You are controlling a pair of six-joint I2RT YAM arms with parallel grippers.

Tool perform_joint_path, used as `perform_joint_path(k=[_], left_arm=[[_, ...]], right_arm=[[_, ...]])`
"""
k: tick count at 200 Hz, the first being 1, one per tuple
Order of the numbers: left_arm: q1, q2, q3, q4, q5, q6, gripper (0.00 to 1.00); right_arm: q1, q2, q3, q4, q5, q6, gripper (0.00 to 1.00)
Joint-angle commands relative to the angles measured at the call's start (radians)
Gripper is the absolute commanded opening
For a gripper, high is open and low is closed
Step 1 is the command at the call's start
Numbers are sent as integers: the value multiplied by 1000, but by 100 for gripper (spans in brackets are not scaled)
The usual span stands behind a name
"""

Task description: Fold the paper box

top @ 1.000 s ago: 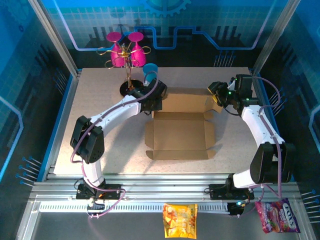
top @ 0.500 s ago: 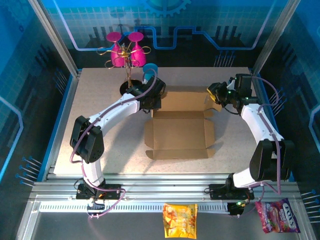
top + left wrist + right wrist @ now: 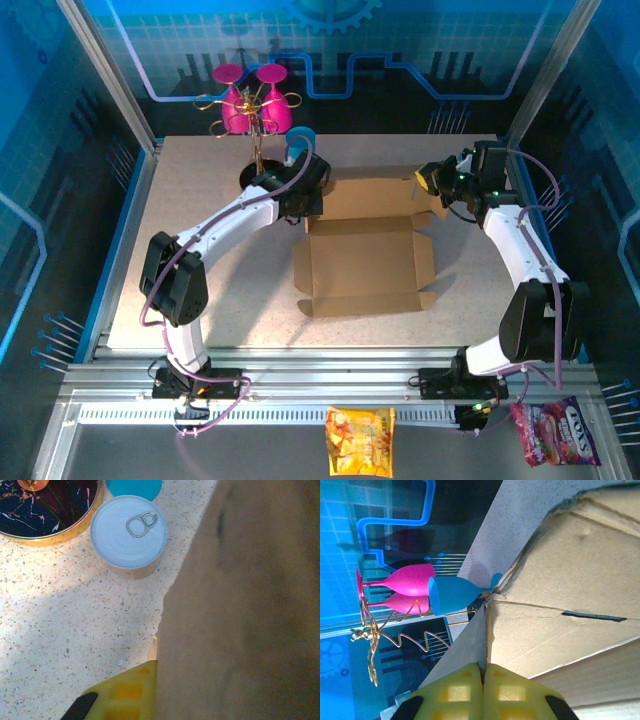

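The paper box is a brown cardboard sheet lying mid-table, its base flat, side flaps partly raised and its lid panel toward the back. My left gripper is at the box's back left corner. In the left wrist view, one yellow finger pad presses against the cardboard, which hides the other finger. My right gripper is at the back right corner. Its two yellow pads are shut on the edge of a raised flap.
A wire stand with pink glasses and a blue glass stands at the back left on a dark round base. A pull-tab can sits beside the box's corner. Two snack packets lie on the front rail.
My right gripper has closed on the box's back right flap. The box has shifted slightly to the right. The left arm has barely moved.
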Motion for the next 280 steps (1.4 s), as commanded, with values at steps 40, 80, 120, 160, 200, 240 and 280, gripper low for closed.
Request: perform_joint_path(k=[40, 80, 120, 160, 200, 240, 280], left_arm=[[32, -41, 71, -27, 59, -21, 0], [45, -41, 106, -54, 78, -5, 0], [45, -34, 133, -73, 84, 8, 0], [46, -28, 156, -89, 95, 16, 0], [46, -30, 156, -95, 100, 22, 0], [46, -24, 164, -96, 99, 20, 0], [47, -16, 179, -96, 102, 16, 0]], right_arm=[[-39, -188, -75, 32, 119, -102, 52], [-77, -323, -289, 5, 165, -221, 50], [-59, -257, -367, 36, 181, -321, 52], [-57, -132, -328, 102, 168, -376, 54], [-38, -62, -275, 160, 134, -359, 44], [2, -77, -208, 102, 161, -397, 41], [33, -59, -189, 78, 154, -405, 41]])
